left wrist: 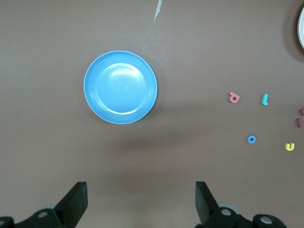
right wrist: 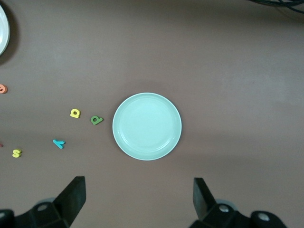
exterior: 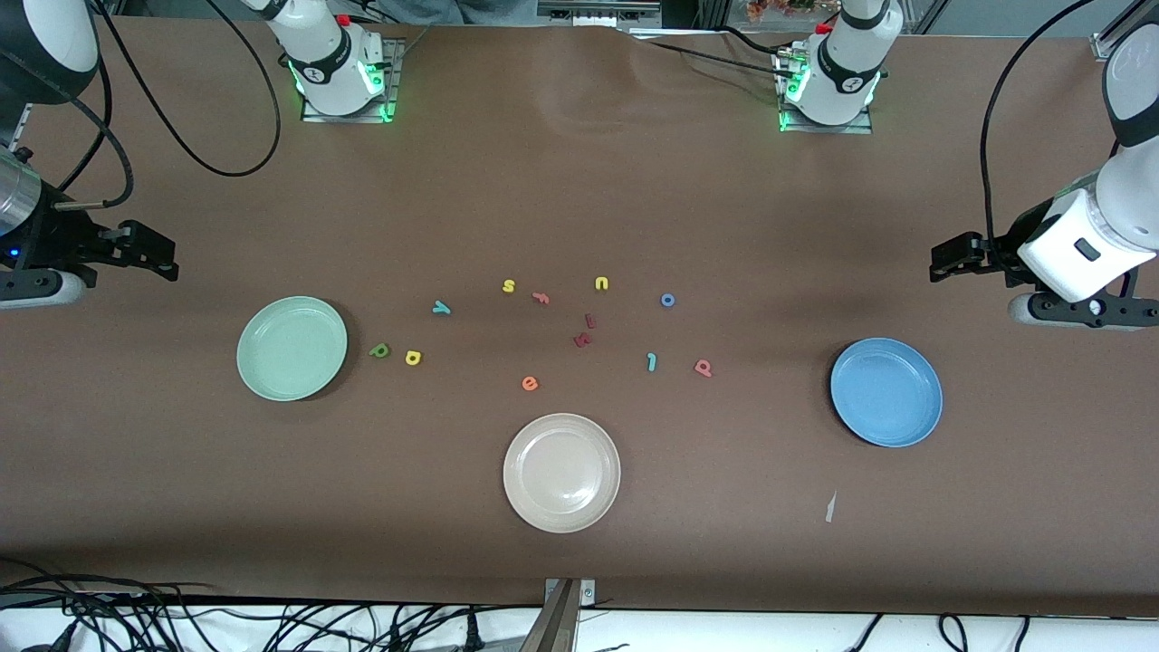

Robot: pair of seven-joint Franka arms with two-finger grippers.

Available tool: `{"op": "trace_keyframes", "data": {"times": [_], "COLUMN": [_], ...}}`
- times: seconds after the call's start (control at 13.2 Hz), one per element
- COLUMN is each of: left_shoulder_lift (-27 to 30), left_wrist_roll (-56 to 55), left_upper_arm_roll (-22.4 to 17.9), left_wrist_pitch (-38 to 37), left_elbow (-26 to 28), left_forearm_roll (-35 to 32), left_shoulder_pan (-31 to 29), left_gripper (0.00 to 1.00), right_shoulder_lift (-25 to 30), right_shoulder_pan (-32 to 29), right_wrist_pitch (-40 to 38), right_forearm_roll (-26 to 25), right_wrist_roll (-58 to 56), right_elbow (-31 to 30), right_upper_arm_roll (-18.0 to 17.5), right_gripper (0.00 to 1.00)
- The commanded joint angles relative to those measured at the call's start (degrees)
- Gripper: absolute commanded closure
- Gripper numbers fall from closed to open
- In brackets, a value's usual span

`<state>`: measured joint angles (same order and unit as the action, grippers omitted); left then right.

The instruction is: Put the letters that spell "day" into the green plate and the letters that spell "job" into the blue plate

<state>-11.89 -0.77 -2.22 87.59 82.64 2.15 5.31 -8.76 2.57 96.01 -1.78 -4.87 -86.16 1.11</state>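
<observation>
1. Front view: Three plates are sitting on the brown table point(exterior: 579, 181). The green plate point(exterior: 292, 348) is lying toward the right arm's end, the blue plate point(exterior: 886, 391) toward the left arm's end, and a beige plate point(exterior: 561, 472) between them, nearest the camera. Foam letters are lying scattered between the plates: the dark green d point(exterior: 379, 349) just beside the green plate, the yellow a point(exterior: 414, 358) next to it, the teal y point(exterior: 441, 308) a little farther from the camera. The blue o point(exterior: 667, 300), teal j point(exterior: 651, 362) and pinkish-red b point(exterior: 704, 367) are lying nearer the blue plate. A yellow s point(exterior: 509, 286), a yellow u point(exterior: 601, 283) and an orange e point(exterior: 531, 383) are lying among them. Both arms are waiting at the table's ends.

2. Left wrist view: The left claw point(left wrist: 138, 202) is hanging above bare table near the blue plate point(left wrist: 120, 87), fingers spread wide, holding nothing. The b point(left wrist: 234, 97), j point(left wrist: 265, 99) and o point(left wrist: 251, 139) are lying well apart from that plate.

3. Right wrist view: The right claw point(right wrist: 137, 199) is hanging wide open and empty above bare table near the green plate point(right wrist: 147, 126). The d point(right wrist: 96, 119) is lying just beside the rim, with the a point(right wrist: 75, 113) and y point(right wrist: 59, 143) farther off.
</observation>
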Motion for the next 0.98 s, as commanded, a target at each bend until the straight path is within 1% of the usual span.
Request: {"op": "trace_keyframes", "data": {"times": [0.0, 0.38, 0.76, 0.91], "left_shoulder_lift": [-0.2, -0.2, -0.3, -1.4], "left_wrist_roll": [0.6, 0.9, 0.9, 0.2], "left_upper_arm_roll": [-0.2, -0.3, -0.3, -0.3], "left_wrist_pitch": [-0.3, -0.3, -0.4, -0.5], "left_elbow": [-0.8, -0.7, -0.6, -0.4], "left_forearm_roll": [0.5, 0.5, 0.9, 1.0], "left_shoulder_pan": [0.3, 0.0, -0.5, 0.2], "left_gripper": [0.0, 0.0, 0.0, 0.0], "right_shoulder_lift": [0.1, -0.8, -0.8, -1.6], "right_shoulder_pan": [-0.1, -1.6, -1.2, -0.8], "right_wrist_pitch": [0.1, -0.6, -0.2, 0.0], "right_forearm_roll": [1.0, 1.1, 1.1, 1.0], "right_wrist_roll": [0.2, -0.7, 0.2, -0.7], "right_elbow": [0.5, 0.6, 0.6, 0.5], "right_upper_arm_roll": [0.2, 0.3, 0.0, -0.5], "right_gripper": [0.0, 0.0, 0.0, 0.0]}}
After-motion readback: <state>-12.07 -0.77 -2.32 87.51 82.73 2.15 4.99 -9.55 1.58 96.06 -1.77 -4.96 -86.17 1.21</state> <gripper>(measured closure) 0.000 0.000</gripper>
